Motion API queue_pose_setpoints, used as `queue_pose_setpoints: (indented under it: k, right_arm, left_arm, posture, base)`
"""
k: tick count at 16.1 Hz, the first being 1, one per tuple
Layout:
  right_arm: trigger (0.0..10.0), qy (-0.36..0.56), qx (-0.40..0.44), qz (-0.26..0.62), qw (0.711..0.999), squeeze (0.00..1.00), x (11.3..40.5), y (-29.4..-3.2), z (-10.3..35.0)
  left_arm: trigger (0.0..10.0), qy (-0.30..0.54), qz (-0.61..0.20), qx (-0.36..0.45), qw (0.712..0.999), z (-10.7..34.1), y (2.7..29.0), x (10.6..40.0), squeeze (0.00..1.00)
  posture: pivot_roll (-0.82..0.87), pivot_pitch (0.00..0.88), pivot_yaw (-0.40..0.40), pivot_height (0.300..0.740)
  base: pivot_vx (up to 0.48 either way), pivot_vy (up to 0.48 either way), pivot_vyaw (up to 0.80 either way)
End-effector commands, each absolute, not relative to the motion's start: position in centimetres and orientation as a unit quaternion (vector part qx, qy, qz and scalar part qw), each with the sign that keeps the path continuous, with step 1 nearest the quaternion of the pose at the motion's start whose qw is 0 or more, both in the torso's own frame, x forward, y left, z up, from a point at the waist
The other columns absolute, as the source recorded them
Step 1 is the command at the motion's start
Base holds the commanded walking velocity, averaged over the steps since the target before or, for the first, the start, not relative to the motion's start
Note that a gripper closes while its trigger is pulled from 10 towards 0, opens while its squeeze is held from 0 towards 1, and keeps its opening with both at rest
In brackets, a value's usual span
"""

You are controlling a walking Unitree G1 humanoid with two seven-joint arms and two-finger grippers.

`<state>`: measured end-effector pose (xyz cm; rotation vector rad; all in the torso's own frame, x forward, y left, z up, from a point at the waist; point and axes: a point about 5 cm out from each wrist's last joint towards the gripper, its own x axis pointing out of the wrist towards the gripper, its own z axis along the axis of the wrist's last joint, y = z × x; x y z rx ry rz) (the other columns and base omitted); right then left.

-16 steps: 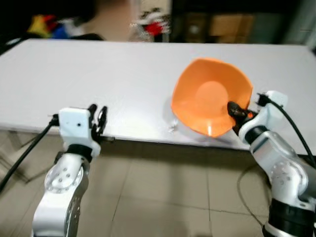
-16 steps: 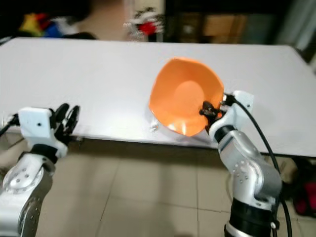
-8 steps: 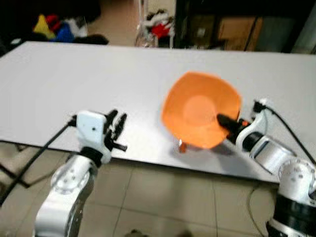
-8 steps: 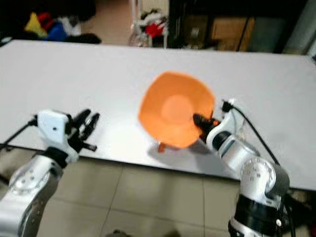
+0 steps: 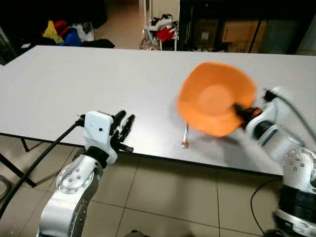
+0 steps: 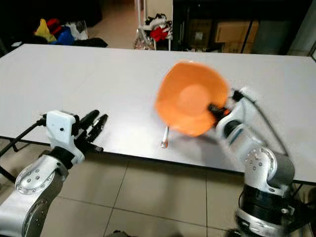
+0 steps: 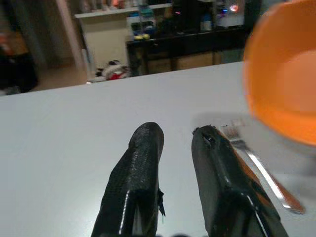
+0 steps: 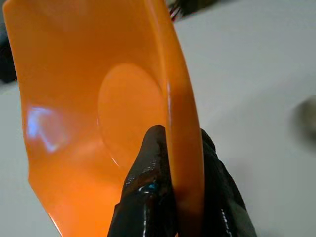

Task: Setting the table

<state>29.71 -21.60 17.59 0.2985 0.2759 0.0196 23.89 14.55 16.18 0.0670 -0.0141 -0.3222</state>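
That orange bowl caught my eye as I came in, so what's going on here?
The robot is setting a white table. Its right gripper pinches the rim of the orange bowl, one finger inside and one outside, and holds it tilted above the table near the front edge. A fork lies on the table beside the bowl. The left gripper hovers at the table's front edge with its fingers apart, holding nothing.
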Motion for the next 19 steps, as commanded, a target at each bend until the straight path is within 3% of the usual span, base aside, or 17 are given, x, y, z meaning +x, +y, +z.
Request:
queue_pose_setpoints:
  k: [1, 3, 6, 8, 11, 16, 19]
  right_arm:
    - [10.0, 0.116, 0.126, 0.028, 0.985, 0.00, 29.7, -20.9, 18.3]
    - [10.0, 0.113, 0.209, 0.036, 0.971, 0.00, 29.1, -20.0, 18.5]
    - [10.0, 0.121, 0.234, 0.049, 0.963, 0.00, 28.8, -19.2, 17.7]
    - [10.0, 0.119, 0.236, 0.052, 0.963, 0.00, 29.0, -19.2, 17.7]
    - [10.0, 0.131, 0.245, 0.071, 0.958, 0.00, 28.9, -19.2, 17.9]
    - [10.0, 0.141, 0.261, 0.070, 0.952, 0.00, 29.3, -19.9, 17.9]
    - [10.0, 0.107, 0.220, 0.061, 0.968, 0.00, 29.3, -19.6, 18.4]
  left_arm:
    - [10.0, -0.010, -0.136, 0.042, 0.990, 16.3, 15.3, 24.2, 0.00]
    - [10.0, -0.021, -0.081, 0.054, 0.995, 16.1, 16.2, 24.5, 0.00]
    - [10.0, -0.034, -0.094, 0.037, 0.994, 16.6, 15.6, 24.5, 0.00]
    - [10.0, -0.035, -0.098, 0.038, 0.994, 16.7, 15.5, 24.6, 0.00]
    - [10.0, -0.033, -0.107, 0.034, 0.993, 16.5, 15.2, 24.4, 0.00]
    - [10.0, -0.031, -0.096, 0.038, 0.994, 16.4, 15.3, 23.8, 0.00]
    - [10.0, -0.029, -0.075, 0.041, 0.996, 16.3, 15.9, 23.9, 0.00]
  posture:
    - [-0.15, 0.000, 0.086, 0.740]
    - [-0.16, 0.000, 0.088, 0.740]
    - [-0.16, 0.000, 0.085, 0.740]
    - [-0.16, 0.000, 0.085, 0.740]
    - [-0.16, 0.000, 0.084, 0.740]
    - [-0.14, 0.000, 0.071, 0.740]
    - [-0.13, 0.000, 0.072, 0.740]
  base:
    - [0.000, 0.000, 0.00]
    - [0.000, 0.000, 0.00]
    - [0.205, 0.000, -0.58]
    - [0.345, 0.000, -0.77]
    - [0.330, 0.000, 0.00]
    - [0.000, 0.000, 0.00]
    - [0.000, 0.000, 0.00]
